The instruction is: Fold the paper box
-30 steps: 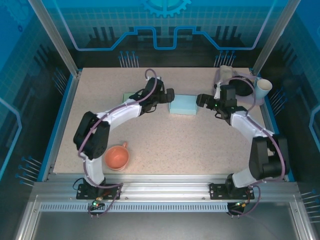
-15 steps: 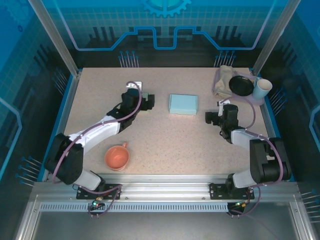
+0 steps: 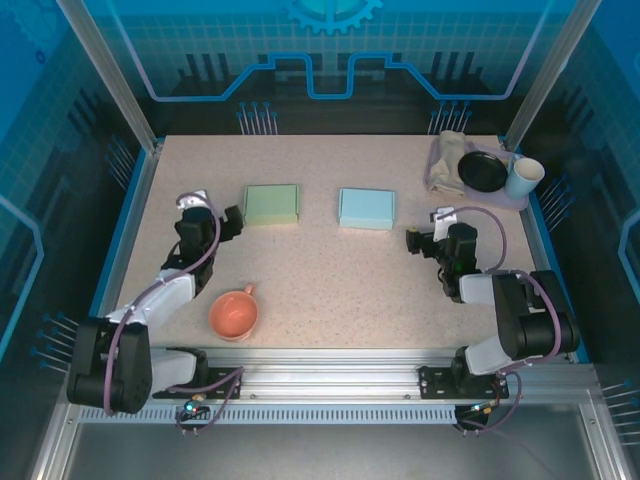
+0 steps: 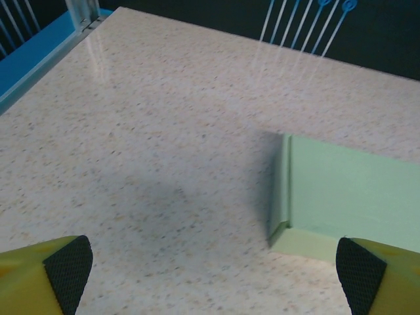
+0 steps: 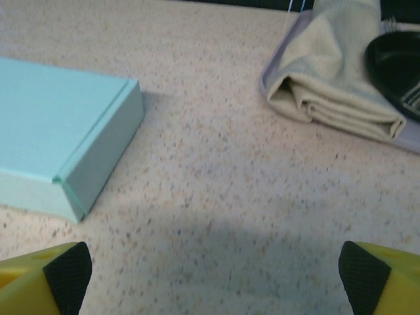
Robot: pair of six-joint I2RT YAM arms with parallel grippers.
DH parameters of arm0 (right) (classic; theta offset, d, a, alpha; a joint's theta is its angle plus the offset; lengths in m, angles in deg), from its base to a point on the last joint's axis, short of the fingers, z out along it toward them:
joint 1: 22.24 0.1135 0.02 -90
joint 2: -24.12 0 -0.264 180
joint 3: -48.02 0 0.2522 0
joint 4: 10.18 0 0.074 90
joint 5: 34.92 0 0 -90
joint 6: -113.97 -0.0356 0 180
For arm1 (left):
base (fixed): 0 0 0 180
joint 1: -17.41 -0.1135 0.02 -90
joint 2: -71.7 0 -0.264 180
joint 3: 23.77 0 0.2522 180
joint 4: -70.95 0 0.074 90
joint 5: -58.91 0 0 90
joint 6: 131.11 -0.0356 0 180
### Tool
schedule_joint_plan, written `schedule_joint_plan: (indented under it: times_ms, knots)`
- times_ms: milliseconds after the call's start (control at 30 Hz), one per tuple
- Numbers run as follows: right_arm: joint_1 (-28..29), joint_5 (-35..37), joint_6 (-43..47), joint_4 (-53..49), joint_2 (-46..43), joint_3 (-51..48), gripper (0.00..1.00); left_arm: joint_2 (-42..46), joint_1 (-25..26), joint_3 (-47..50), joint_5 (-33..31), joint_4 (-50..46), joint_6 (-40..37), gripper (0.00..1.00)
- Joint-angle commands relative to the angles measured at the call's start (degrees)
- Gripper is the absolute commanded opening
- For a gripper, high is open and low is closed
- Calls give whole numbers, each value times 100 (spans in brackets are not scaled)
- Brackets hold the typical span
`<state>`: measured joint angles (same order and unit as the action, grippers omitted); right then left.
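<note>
A closed light blue paper box [image 3: 366, 208] lies flat near the table's middle back; its corner [image 5: 59, 141] shows in the right wrist view. A closed light green paper box [image 3: 272, 204] lies to its left, its end [image 4: 348, 197] showing in the left wrist view. My left gripper [image 3: 228, 222] is raised at the left, apart from the green box, open with nothing between its fingertips [image 4: 65, 262]. My right gripper [image 3: 412, 240] rests low at the right, short of the blue box, open and empty, its fingertips [image 5: 65, 269] wide apart.
An orange cup [image 3: 234, 314] stands near the front left. At the back right a tray holds a folded beige cloth [image 3: 447, 158], a black dish [image 3: 482, 171] and a light blue cup [image 3: 523, 177]. The cloth [image 5: 328, 85] lies ahead of the right gripper.
Both arms have drawn back from the boxes toward the near edge. The left arm's retreat has uncovered the green box. Both boxes stay in place.
</note>
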<state>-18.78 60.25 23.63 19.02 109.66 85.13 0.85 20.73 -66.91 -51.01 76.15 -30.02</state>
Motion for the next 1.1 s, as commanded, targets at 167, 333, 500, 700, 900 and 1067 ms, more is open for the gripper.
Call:
schedule_joint_plan:
  times_ms: [167, 333, 500, 700, 900, 1067]
  knots:
    - [44, 41, 60, 72, 60, 99, 100, -1046, -348, 324, 428, 1657, -491, 99]
    - [53, 46, 57, 73, 60, 104, 100, -1601, -331, 659, 1350, 2785, -905, 99]
    - [49, 35, 60, 72, 57, 108, 100, -1597, -403, 557, 1875, 2599, -1061, 99]
    - [53, 37, 67, 72, 60, 107, 100, -1600, -236, 564, 1565, 2604, -1143, 99]
    - [56, 33, 68, 72, 60, 108, 100, -1608, -234, 548, 1565, 2603, -1136, 99]
    - [53, 37, 60, 72, 57, 107, 100, -1636, -313, 429, 1704, 2393, -1092, 99]
